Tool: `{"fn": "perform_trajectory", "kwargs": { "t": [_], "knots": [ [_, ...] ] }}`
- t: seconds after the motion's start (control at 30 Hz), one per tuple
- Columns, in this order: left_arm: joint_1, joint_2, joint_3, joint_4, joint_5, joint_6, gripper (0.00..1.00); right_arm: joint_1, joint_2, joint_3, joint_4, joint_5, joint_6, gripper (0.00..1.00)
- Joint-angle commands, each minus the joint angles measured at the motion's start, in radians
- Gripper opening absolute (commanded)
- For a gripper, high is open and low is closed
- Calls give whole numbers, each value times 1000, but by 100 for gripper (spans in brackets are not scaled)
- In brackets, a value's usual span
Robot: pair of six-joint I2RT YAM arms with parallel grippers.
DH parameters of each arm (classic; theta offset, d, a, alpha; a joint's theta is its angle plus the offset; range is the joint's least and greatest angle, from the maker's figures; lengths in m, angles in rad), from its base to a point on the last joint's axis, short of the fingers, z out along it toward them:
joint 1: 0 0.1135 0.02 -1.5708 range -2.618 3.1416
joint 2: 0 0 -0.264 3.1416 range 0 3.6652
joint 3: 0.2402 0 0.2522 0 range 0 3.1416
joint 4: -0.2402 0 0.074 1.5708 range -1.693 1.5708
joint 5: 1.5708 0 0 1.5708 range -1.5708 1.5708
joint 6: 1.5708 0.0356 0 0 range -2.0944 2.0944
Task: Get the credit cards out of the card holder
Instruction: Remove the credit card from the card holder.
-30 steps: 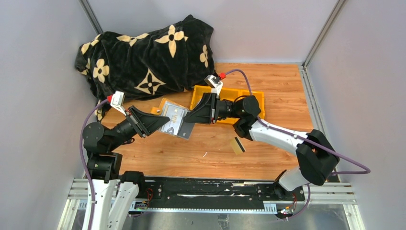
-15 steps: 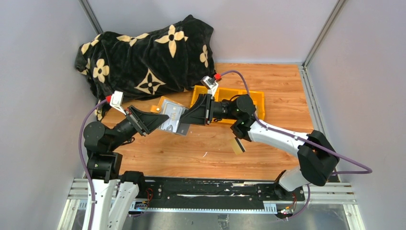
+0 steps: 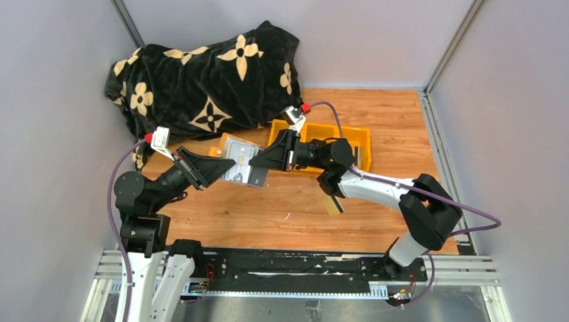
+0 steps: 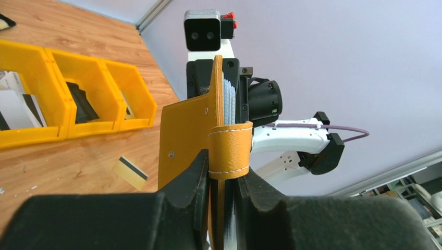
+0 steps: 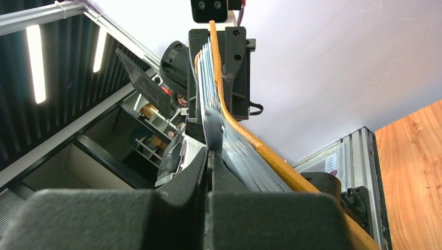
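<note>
My left gripper (image 3: 227,172) holds the mustard-tan card holder (image 3: 239,163) up off the table, open, its grey pockets facing up. In the left wrist view the jaws (image 4: 223,172) are shut on its tan strap and cover (image 4: 185,130). My right gripper (image 3: 259,167) meets the holder's right edge. In the right wrist view it (image 5: 210,156) is shut on the thin edge of a clear pocket page (image 5: 212,127), beside the fanned pockets and tan cover (image 5: 245,135). A tan-gold credit card (image 3: 333,204) with a black stripe lies on the table under the right arm; it also shows in the left wrist view (image 4: 131,172).
A yellow three-compartment bin (image 3: 363,143) stands behind the right arm, with a white card (image 4: 15,107) and a black item (image 4: 81,101) in it. A black flowered blanket (image 3: 201,74) is heaped at the back left. Grey walls close in both sides.
The right gripper shut on the holder's edge. The left arm held the holder nearly still.
</note>
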State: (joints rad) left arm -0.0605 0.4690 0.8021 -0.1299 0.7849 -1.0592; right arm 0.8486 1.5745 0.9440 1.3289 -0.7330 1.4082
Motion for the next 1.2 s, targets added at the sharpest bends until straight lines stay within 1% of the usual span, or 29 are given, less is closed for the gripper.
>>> {"fn": "perform_trajectory", "kwargs": {
  "t": [0.0, 0.13, 0.27, 0.33, 0.43, 0.63, 0.83, 1.17],
  "knots": [
    [-1, -12, 25, 37, 25, -21, 25, 8, -17, -18, 118, 23, 30, 0],
    [-1, -12, 25, 53, 25, -45, 31, 6, -27, -39, 125, 17, 23, 0],
    [-1, -13, 25, 56, 31, -54, 34, 6, -35, -46, 107, -4, 4, 0],
    [-2, -14, 25, 56, 33, -53, 32, 4, -48, -41, 55, -27, -27, 0],
    [-1, -16, 24, 56, 32, -50, 26, -3, -71, -43, 9, -46, -58, 0],
    [-1, -14, 27, 54, 19, -53, 18, -14, -98, -63, 29, -49, -56, 0],
    [-1, -13, 31, 47, 15, -53, 15, -14, -94, -96, 98, -33, -25, 0],
    [-1, -12, 37, 35, 10, -48, 13, -16, -111, -118, 82, -22, -47, 0]
  ]
}}
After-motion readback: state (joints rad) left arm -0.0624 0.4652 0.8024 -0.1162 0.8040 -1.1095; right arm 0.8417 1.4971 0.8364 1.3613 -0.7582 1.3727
